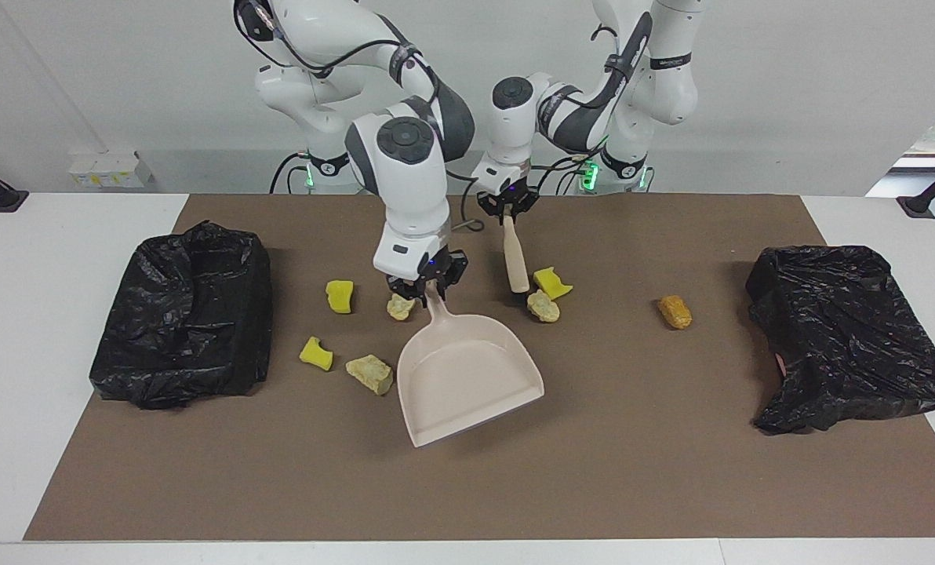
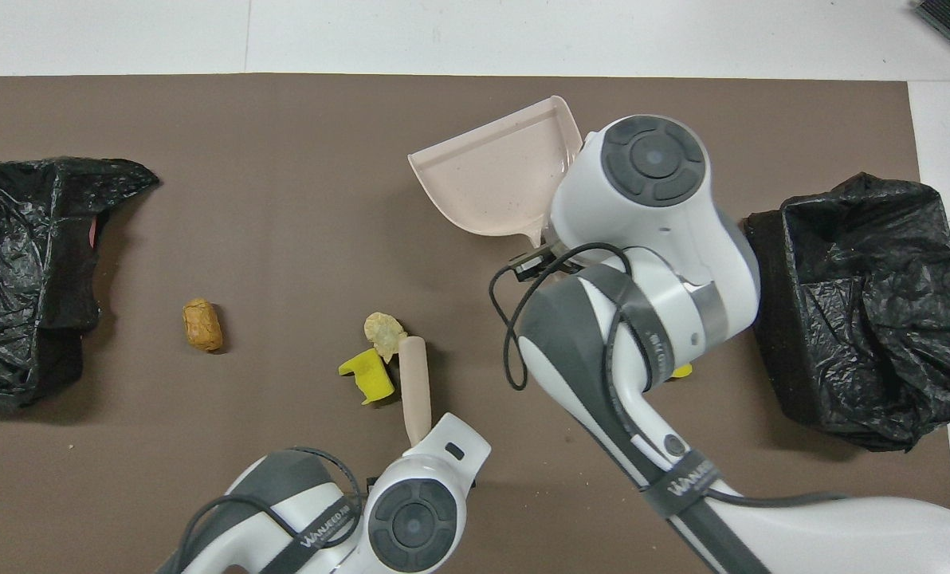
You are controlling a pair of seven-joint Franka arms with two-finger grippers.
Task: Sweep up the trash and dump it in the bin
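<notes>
**Both arms holding tools above the mat, trash on the mat**

Right gripper [image 1: 423, 289] pinches the handle of the beige dustpan [image 1: 467, 377]. The pan hangs tilted over the brown mat [image 1: 593, 471], its shadow on the mat below, its open mouth turned toward the edge farthest from the robots. In the overhead view the right arm covers much of the mat on its own end.

Left gripper [image 1: 507, 210] is clamped on the near end of a beige stick-like brush handle [image 1: 514, 263], which reaches out over the mat, away from the robots, its far end just beside 2 trash pieces.

Trash, 7 pieces, all on the mat:
- yellow sponge [image 1: 551, 282] and cream lump [image 1: 543, 307], touching or nearly, next to the handle's tip
- orange-brown lump [image 1: 675, 311], alone, toward the left arm's end, near the black bag [image 1: 852, 345] there
- cream lump [image 1: 400, 306] under the right gripper
- yellow sponge [image 1: 340, 296], yellow sponge [image 1: 316, 354] and cream lump [image 1: 370, 373], toward the right arm's end, between the dustpan and the black-lined bin [image 1: 185, 314]

No trash visible in the dustpan.
</notes>
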